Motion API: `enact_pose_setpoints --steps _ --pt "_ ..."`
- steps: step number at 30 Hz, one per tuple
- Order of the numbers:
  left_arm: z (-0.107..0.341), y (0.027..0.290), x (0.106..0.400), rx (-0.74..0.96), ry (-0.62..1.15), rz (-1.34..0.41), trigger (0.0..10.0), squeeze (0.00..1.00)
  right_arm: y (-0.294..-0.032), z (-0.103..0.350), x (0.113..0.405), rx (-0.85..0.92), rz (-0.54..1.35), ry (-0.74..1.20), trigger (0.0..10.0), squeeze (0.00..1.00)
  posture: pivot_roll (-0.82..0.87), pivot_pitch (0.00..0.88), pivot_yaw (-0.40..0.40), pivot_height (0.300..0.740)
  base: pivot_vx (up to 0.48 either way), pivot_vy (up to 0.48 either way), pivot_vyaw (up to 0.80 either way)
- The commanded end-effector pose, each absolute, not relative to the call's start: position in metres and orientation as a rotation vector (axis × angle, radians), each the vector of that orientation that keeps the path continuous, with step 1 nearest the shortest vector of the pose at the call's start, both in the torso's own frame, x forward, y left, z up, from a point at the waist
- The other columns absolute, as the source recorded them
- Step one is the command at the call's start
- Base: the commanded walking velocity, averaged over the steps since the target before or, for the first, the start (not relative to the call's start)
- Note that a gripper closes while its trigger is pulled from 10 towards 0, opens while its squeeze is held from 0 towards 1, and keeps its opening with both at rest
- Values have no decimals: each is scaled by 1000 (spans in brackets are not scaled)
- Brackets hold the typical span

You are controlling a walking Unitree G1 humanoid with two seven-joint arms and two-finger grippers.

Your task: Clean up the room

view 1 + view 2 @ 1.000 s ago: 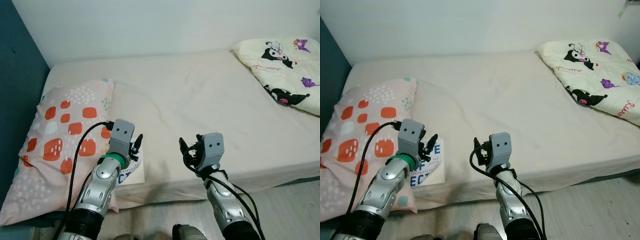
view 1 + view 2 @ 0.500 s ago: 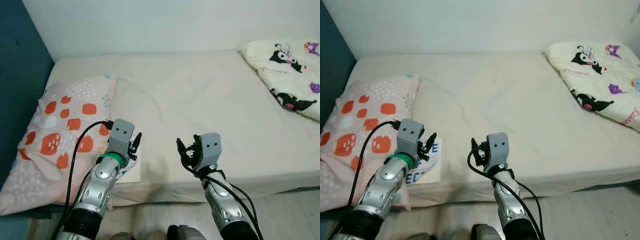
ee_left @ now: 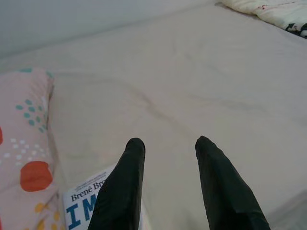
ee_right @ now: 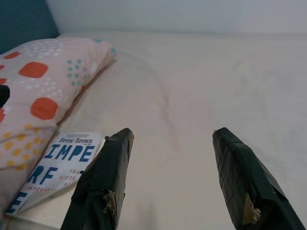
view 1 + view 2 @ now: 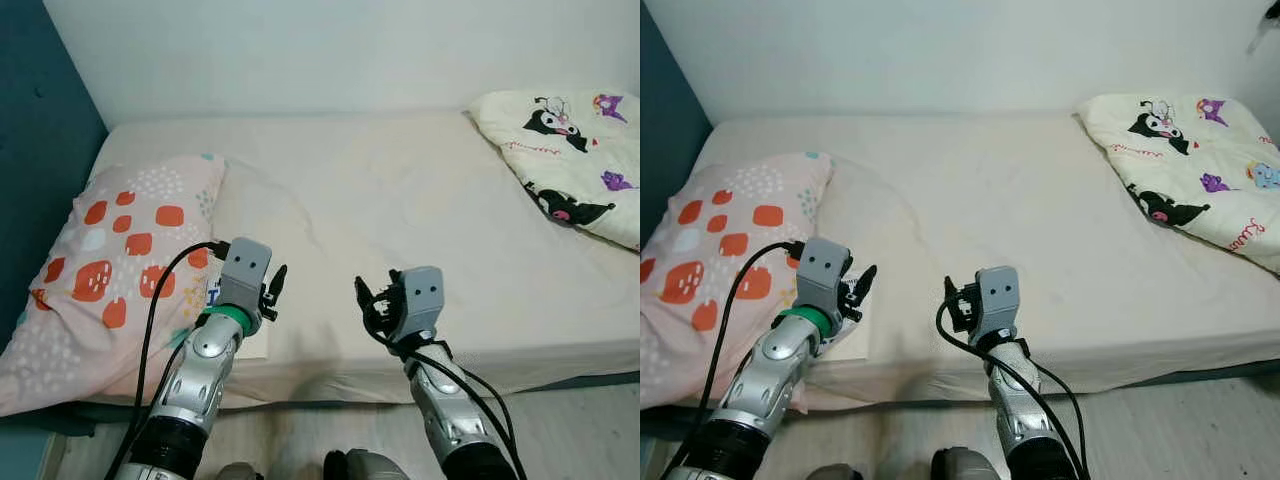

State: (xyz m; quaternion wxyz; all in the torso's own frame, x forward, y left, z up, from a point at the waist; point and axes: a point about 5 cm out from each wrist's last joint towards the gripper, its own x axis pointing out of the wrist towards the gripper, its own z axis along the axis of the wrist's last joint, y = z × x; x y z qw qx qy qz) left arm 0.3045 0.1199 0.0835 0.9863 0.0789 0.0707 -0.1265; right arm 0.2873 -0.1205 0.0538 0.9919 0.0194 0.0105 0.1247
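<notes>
In the left eye view, a bed [image 5: 400, 200] with a cream sheet is seen against a white wall. A pink pillow [image 5: 110, 260] with orange patches lies at the bed's left end, and a cream blanket [image 5: 570, 150] printed with cartoon figures is heaped at its right end. A book [image 5: 240, 335] lies flat on the bed's near edge, just beside the pillow and largely covered by the left arm. The left gripper [image 5: 272, 290] is held above the book, and the right gripper [image 5: 372, 300] is held over the bed's near edge, well apart from the book.

In the right eye view, the same bed is shown, with the book's pale cover [image 5: 845, 335] partly visible below the left gripper.

In the left wrist view, the two black fingers [image 3: 122, 191] are seen spread apart with nothing between them. The book's white cover with blue lettering [image 3: 86, 206] lies on the bed beneath them, touching the pillow.

In the right wrist view, the right gripper's fingers [image 4: 103, 182] are set wide apart and hold nothing. The book [image 4: 57, 165] is seen lying on the bed beside the pillow, off to one side of these fingers.
</notes>
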Motion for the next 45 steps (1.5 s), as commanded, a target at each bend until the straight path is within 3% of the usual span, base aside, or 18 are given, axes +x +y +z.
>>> enact_pose_setpoints --steps 1,45 --pt "78 122 304 162 164 -251 10000 0 -121 48 284 37 247 43 10000 0 -44 27 44 740 0 -480 0" --pt "78 121 305 152 164 -255 10000 0 -120 49 284 41 249 40 10000 0 -46 30 48 740 0 -472 0"
